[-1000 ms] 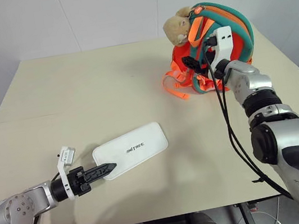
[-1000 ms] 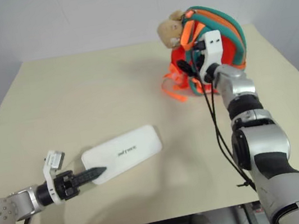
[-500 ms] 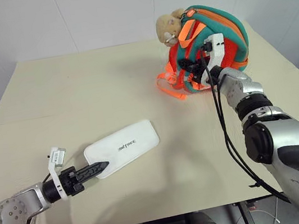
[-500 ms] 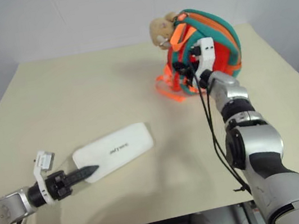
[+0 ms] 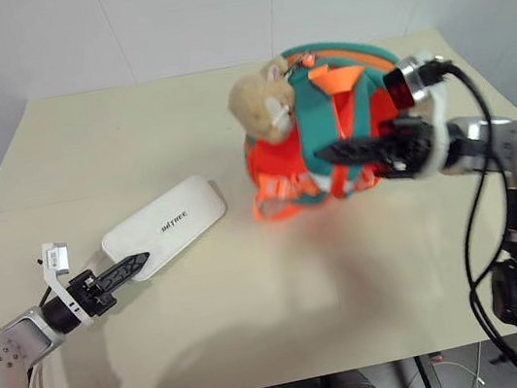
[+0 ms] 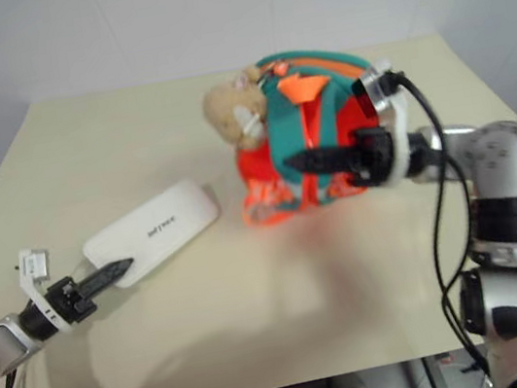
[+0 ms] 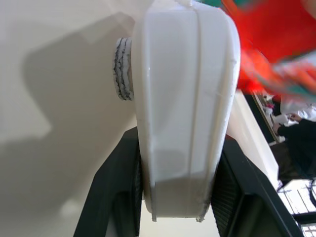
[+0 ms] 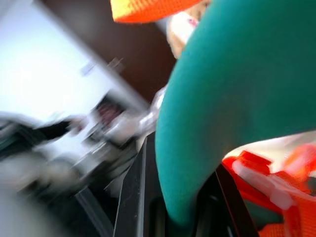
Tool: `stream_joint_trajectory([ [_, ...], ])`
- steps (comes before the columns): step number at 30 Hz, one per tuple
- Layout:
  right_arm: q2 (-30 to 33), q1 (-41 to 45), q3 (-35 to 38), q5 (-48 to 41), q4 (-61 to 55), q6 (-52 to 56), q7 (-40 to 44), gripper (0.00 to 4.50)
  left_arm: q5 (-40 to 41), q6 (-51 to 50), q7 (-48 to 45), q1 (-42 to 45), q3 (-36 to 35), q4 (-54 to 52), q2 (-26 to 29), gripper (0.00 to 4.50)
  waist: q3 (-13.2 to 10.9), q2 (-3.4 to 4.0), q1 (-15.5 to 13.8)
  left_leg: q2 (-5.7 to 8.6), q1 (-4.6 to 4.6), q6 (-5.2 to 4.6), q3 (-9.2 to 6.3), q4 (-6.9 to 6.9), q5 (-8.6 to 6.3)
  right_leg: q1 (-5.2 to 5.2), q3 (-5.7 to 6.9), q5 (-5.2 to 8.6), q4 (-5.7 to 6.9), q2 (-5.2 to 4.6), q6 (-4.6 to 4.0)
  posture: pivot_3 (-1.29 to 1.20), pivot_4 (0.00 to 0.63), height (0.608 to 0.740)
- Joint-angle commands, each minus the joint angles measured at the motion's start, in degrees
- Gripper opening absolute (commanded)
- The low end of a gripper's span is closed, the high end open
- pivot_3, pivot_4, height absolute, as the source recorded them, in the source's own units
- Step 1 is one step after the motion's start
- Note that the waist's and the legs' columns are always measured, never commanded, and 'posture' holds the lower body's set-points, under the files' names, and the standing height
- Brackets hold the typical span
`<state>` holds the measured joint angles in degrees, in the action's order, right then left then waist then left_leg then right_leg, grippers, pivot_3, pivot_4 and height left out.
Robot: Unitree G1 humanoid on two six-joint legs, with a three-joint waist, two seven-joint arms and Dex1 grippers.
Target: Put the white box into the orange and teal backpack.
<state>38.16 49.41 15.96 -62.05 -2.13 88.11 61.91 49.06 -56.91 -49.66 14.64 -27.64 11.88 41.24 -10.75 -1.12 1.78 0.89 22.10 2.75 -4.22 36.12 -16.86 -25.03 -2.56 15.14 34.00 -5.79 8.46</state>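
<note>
Meanwhile, the orange and teal backpack swings over the table, its teal strap pinched by the right gripper. Beside the backpack, outside it, the white box is held just above the table, one end clamped in the left gripper.

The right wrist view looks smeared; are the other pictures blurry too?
Right wrist view: room behind the teal strap streaks. Left wrist view: white box crisp, orange and teal backpack smeared. Right eye view: soft. Left eye view: mostly sharp.
</note>
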Motion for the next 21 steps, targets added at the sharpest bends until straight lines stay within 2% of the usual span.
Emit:
stream_joint_trajectory([
  [1,6.23,-4.03,2.12,-14.75,-6.33,4.39,-2.12,0.52,-0.6,2.53,-0.27,0.31,-1.0,0.6,-0.01,1.42,0.01,-0.02,-0.28,0.0,0.02,-0.03,0.04,0.05,-0.04,0.0,0.06,0.0,-0.02,-0.03,0.0,0.0,0.15,0.74],
  [4,12.1,-8.64,2.16,-22.61,-7.05,4.39,-5.14,0.52,-0.48,3.12,-0.74,0.03,-0.33,0.53,-0.7,1.42,0.02,-0.03,-0.39,0.13,0.02,-0.17,0.25,0.17,-0.13,0.02,0.14,-0.01,-0.02,-0.27,0.02,0.0,0.15,0.74],
  [6,13.23,-11.08,2.19,-22.36,-7.75,4.1,-6.56,0.52,-0.84,3.7,-1.17,-0.48,0.72,-0.27,-1.18,1.42,0.04,-0.07,-0.37,0.23,0.02,-0.5,0.29,0.34,-0.3,0.09,0.24,-0.05,-0.01,-0.42,0.09,0.0,0.15,0.74],
  [14,9.16,-11.51,-0.96,-23.93,-7.43,-0.24,-11.34,0.52,3.79,0.78,0.21,-1.97,-0.66,-9.51,-2.41,1.42,0.06,-0.13,-0.39,0.24,-0.02,-0.67,0.24,0.99,-0.41,0.38,0.29,-0.17,-0.04,-0.44,0.14,0.0,0.15,0.74],
  [21,6.72,-13.01,-4.59,-18.64,-5.17,-4.39,-9.9,0.52,12.98,-3.78,3.09,-4.52,-8.71,-19.78,-0.23,1.42,0.07,-0.13,-0.32,0.23,0.0,-0.66,0.19,0.98,-0.41,0.39,0.32,-0.18,0.07,-0.46,0.15,0.0,0.15,0.74],
])
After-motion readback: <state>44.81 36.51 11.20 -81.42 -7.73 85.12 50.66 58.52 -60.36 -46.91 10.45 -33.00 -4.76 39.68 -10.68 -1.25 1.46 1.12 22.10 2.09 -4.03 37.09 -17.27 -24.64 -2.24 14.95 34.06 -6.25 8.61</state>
